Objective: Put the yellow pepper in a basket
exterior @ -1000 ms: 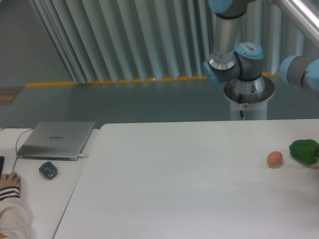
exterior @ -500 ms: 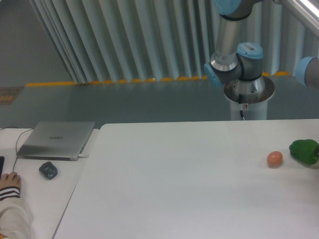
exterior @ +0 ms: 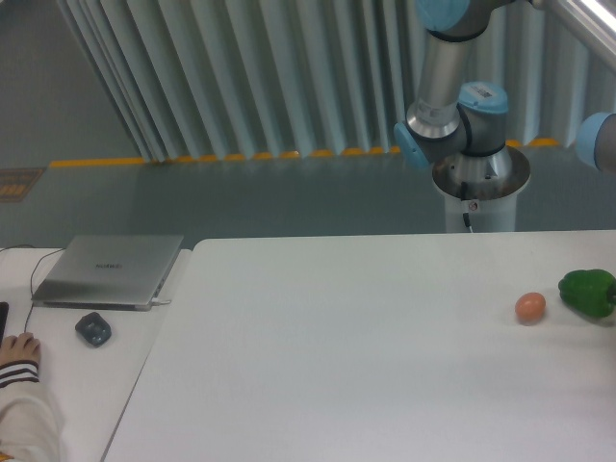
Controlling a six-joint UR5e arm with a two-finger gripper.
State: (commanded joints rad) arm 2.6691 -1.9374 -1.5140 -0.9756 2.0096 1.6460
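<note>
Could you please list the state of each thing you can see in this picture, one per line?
green pepper: lying on the table, at the right edge of the view.
orange-pink fruit: resting on the table, left of the green pepper, apart from it.
laptop: lid closed.
mouse: lying in front of the laptop.
Yellow pepper, basket, gripper: not in view.

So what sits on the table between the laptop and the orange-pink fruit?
Nothing. In the fixed camera view, the white table is bare between the closed laptop and the small orange-pink fruit. The green pepper lies beyond the fruit.
</note>
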